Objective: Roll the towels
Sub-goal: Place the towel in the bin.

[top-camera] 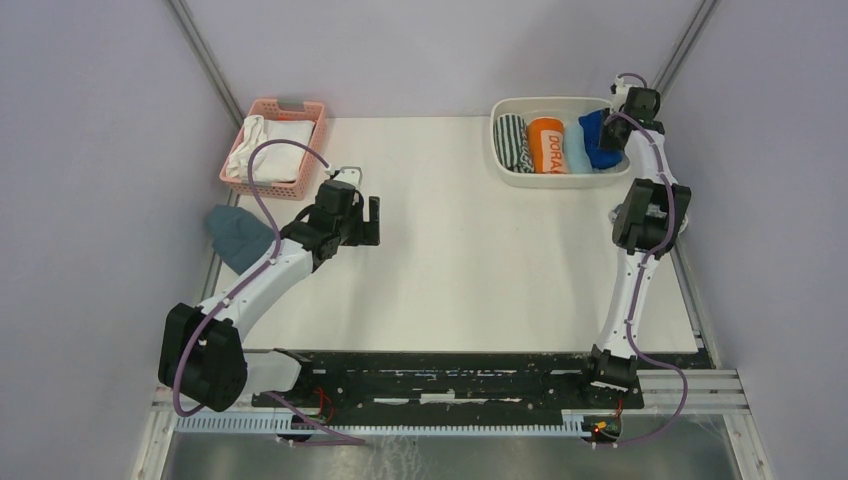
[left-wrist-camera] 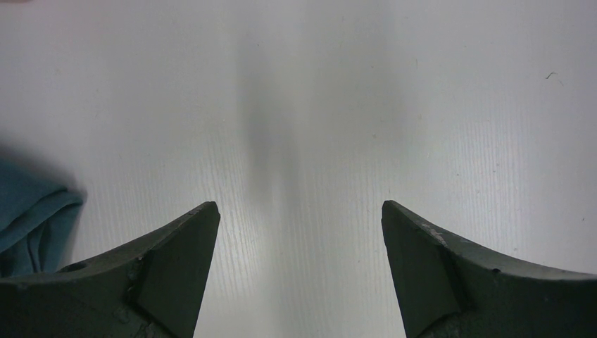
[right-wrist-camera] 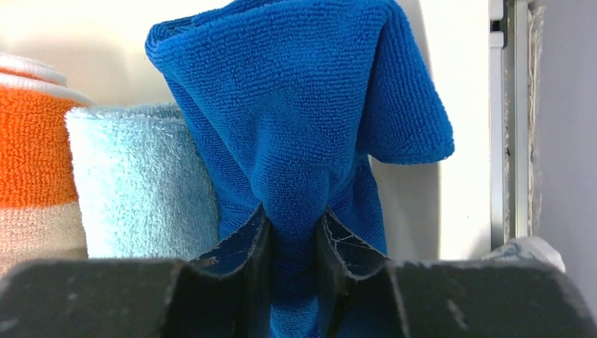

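Near the left edge of the desk (top-camera: pixel 460 270) the left gripper (left-wrist-camera: pixel 299 211) hangs above the surface, fingers spread apart. In the white tray (top-camera: pixel 545 182) at the far right corner the light blue towel (right-wrist-camera: pixel 134 183) sits rolled. Touching its right side, the fuzzy royal blue towel (right-wrist-camera: pixel 303 105) stands rumpled, its lower fold pinched tight between the fingers of the right gripper (right-wrist-camera: pixel 292 218).

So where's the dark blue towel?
The dark blue towel is far right in the top view, at the right end of the white tub beside the light blue towel, pinched in the right claw.
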`<state>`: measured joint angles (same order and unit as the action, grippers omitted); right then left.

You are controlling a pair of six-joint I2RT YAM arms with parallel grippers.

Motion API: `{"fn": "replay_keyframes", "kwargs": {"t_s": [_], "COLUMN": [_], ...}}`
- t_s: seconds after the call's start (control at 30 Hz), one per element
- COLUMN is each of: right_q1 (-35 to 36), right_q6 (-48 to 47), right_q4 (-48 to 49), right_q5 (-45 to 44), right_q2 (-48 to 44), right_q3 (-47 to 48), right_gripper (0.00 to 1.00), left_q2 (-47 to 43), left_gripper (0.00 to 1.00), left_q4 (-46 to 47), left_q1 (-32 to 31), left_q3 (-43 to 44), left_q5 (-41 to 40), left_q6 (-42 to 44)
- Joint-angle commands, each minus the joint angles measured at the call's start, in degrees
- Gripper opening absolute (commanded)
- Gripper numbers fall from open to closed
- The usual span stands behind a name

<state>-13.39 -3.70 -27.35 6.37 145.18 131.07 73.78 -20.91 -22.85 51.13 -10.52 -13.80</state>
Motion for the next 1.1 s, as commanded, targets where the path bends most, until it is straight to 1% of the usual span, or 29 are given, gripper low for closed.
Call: {"fn": "replay_keyframes", "kwargs": {"t_s": [0.0,0.2,0.3,0.37,0.43,0.57,0.67,0.8,0.93,1.07], "right_q1": [-0.1,0.0,0.0,0.1,0.0,0.1,0.1,0.1,0.1,0.0], "right_q6": [-1.4,-0.2,1.3,2.3,2.8,2.8,3.2,3.8,4.0,4.0], "right_q4": [-12.6,-22.1,-23.1,-23.3,-22.9,-22.8,-20.5,-15.2,-14.2,-12.6], "right_q5": [-1.7,-3.4,-5.7,-7.0,-7.8,-6.1,-4.1,-3.2,-1.3,-1.5], "right_q2": [-4.2,-4.5,-4.1,-3.0,-1.7,-2.8,-8.8,-16.3,-20.0,-23.8], "right_q3": [2.0,4.0,1.8,0.8,0.7,1.8,-0.5,-5.0,-6.4,-10.6], "right_gripper": [0.26,0.24,0.25,0.26,0.30,0.44,0.54,0.64,0.69,0.73], "left_q2": [-0.7,-1.1,-0.7,-0.5,-0.5,-1.0,-1.6,-2.7,-4.2,-6.5], "left_gripper": [0.91,0.91,0.91,0.91,0.91,0.91,0.91,0.91,0.91,0.92], "left_q4": [1.3,1.1,1.1,0.9,0.8,0.9,1.0,1.1,1.1,1.2], "left_q1": [0.3,0.3,0.3,0.3,0.3,0.3,0.3,0.3,0.3,0.3], "left_q3": [0.6,0.5,0.6,0.9,0.9,0.7,0.9,1.0,0.9,0.9], "left_q5": [-0.9,-1.3,-1.0,-0.8,-0.7,-0.7,-0.6,-0.2,-0.1,-0.4], "left_q6": [2.7,2.8,2.8,2.9,2.8,2.7,2.7,2.6,2.6,2.5]}}
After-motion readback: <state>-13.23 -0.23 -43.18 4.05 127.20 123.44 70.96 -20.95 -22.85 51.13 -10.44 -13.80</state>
